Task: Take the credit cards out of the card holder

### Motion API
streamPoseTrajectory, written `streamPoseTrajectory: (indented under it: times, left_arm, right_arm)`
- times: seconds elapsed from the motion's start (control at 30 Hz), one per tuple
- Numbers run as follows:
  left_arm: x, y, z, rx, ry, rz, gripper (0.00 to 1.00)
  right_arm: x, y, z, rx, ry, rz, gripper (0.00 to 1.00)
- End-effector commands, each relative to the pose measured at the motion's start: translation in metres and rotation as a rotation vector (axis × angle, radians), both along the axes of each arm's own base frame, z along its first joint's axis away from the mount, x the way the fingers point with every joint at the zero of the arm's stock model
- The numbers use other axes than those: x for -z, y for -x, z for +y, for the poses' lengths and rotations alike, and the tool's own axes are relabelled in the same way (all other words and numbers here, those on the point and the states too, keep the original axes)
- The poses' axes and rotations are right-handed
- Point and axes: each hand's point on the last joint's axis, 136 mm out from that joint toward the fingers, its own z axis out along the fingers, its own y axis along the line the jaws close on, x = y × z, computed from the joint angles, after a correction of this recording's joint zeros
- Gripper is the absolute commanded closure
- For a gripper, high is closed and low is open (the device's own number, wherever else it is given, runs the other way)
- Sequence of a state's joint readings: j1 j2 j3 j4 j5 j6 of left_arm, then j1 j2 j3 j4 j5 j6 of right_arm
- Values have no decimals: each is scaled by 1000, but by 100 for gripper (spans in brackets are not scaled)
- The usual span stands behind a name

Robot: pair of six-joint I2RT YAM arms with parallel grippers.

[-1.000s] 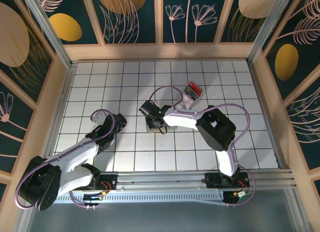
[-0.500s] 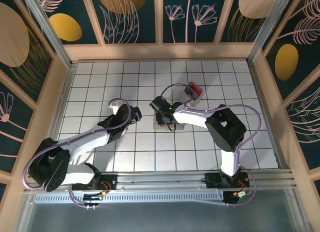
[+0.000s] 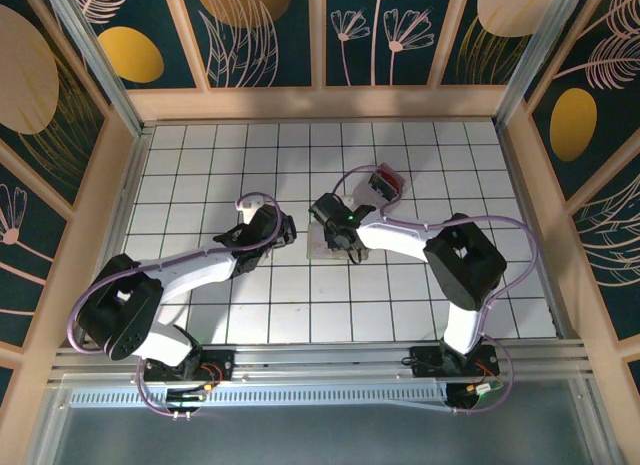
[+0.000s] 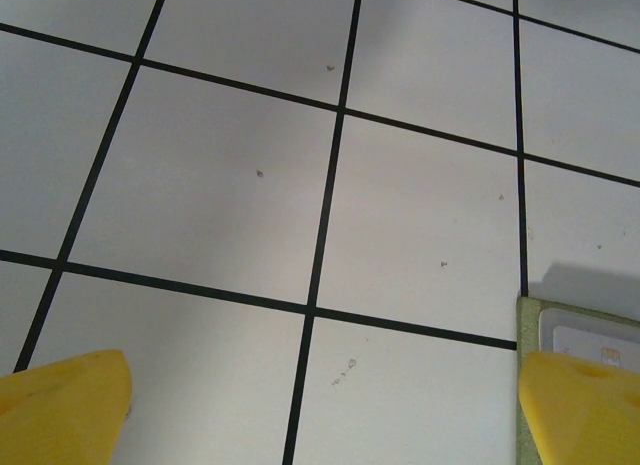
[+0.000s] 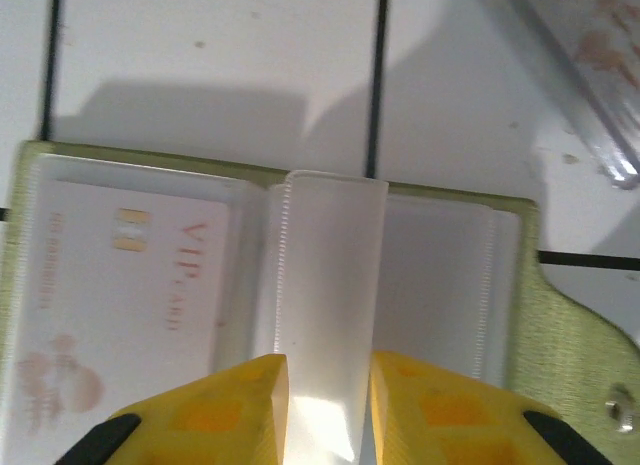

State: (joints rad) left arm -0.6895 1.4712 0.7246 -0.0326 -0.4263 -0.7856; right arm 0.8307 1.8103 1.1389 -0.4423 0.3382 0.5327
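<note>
The card holder lies open on the white tiles, its yellow-green rim framing clear plastic sleeves. A pale card marked VIP sits in its left sleeve. My right gripper is closing on the middle clear sleeve, which stands up between the fingers. In the top view the right gripper is over the holder. My left gripper hovers just left of it, open with nothing between its fingers. The holder's corner shows at the left wrist view's right edge.
A red card lies on the tiles beyond the holder, with a clear plastic box's edge close to the holder's far right corner. Wooden walls ring the tiled floor.
My left arm has reached to the right, up to the holder's left side. The right gripper has shifted a little right and away over the holder.
</note>
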Motion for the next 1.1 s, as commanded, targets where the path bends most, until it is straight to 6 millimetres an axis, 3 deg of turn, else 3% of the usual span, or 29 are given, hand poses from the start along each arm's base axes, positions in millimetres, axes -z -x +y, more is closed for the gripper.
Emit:
streamPoseTrajectory:
  times: [0.0, 0.37, 0.53, 0.6, 0.9, 1.07]
  left_arm:
    - [-4, -7, -9, 34, -13, -12, 1]
    - [15, -3, -45, 163, -130, 25, 1]
    - [27, -2, -60, 208, -201, 48, 1]
    - [41, 0, -63, 222, -229, 77, 1]
    - [45, -2, -68, 216, -234, 78, 1]
    - [52, 3, -55, 131, -233, 107, 1]
  right_arm:
    - [-8, 0, -24, 56, 28, -23, 75]
    - [1, 7, -57, 116, 16, -4, 81]
    - [-11, 4, -67, 144, -2, -21, 82]
    - [-19, 3, -68, 150, -13, -35, 82]
    - [-59, -1, -52, 134, -153, -90, 82]
    - [-57, 0, -20, 71, -295, -42, 84]
